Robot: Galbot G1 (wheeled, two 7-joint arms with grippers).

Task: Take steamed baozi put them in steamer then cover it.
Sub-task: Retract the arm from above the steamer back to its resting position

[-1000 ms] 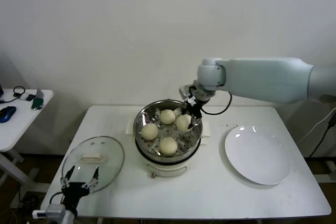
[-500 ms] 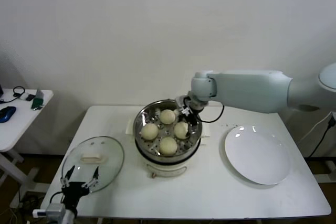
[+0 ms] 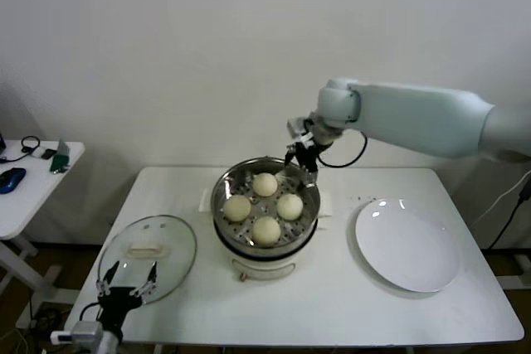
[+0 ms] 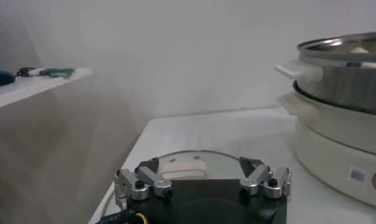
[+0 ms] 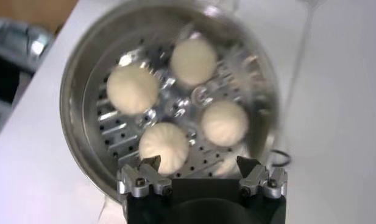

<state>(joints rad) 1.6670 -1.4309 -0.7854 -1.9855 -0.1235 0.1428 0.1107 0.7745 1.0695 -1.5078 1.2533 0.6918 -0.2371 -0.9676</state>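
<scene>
Right gripper (image 3: 302,156) hangs just above the far right rim of the steamer (image 3: 265,242), its fingers spread and carrying nothing. Four steamed baozi (image 3: 265,207) lie on the perforated tray inside the pot, none touching the gripper. Left gripper (image 3: 126,284) waits low at the near left corner of the desk (image 3: 332,304), fingers spread too, right at the near edge of the cover (image 3: 148,256), which lies flat on the desk left of the steamer with its cream handle up. On the right side of the desk sits a white plate (image 3: 406,244).
</scene>
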